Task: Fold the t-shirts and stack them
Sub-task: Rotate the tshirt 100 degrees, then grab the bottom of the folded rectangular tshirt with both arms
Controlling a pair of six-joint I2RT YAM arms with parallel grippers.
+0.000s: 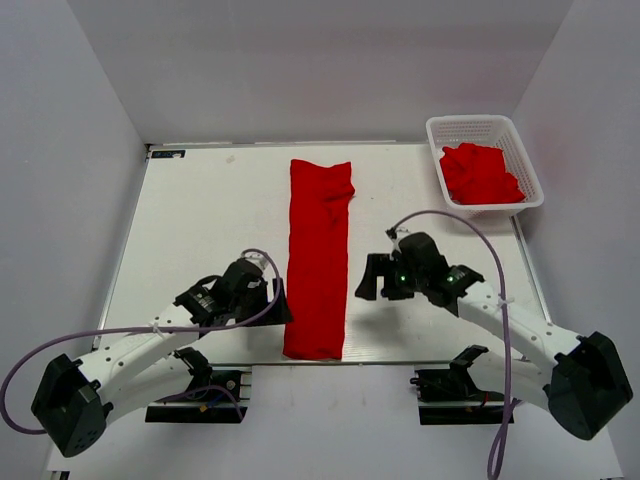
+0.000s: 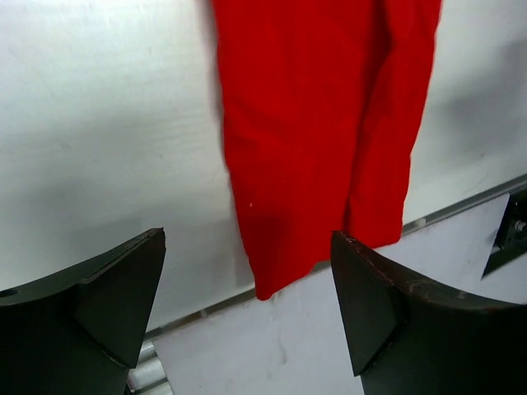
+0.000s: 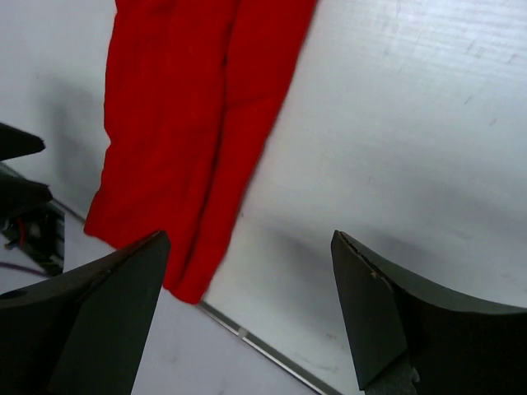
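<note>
– Looking down from above, what occupies the middle of the table [image 1: 200,220]?

– One red folded t-shirt [image 1: 318,265], laid as a long narrow strip running from the near edge toward the far edge. Its near end reaches the near edge. Its far end is slightly rumpled and stops short of the far edge.

– And the other red cloth?

– The heaped t-shirts [image 1: 480,175] lie unfolded inside the white lattice basket [image 1: 485,128] at the far right corner, well apart from the strip.

– Where is your left arm's tool?

– My left end effector [image 1: 278,300] sits just beside the strip's left side, close to the near edge. Its jaws stand wide apart and hold nothing. In its wrist view the strip's near end shows beyond the gap between the two dark fingers [image 2: 107,304].

– Does it touch the cloth?

– From above, one finger overlaps the strip's left edge. Whether it touches, I cannot tell.

– And the right arm?

– My right end effector [image 1: 370,278] is near the strip's right side, toward the near half of its length, with bare table between the two. Its jaws are likewise apart and empty. Its wrist view shows the strip's near end off to the left and mostly bare table between the fingers.
</note>
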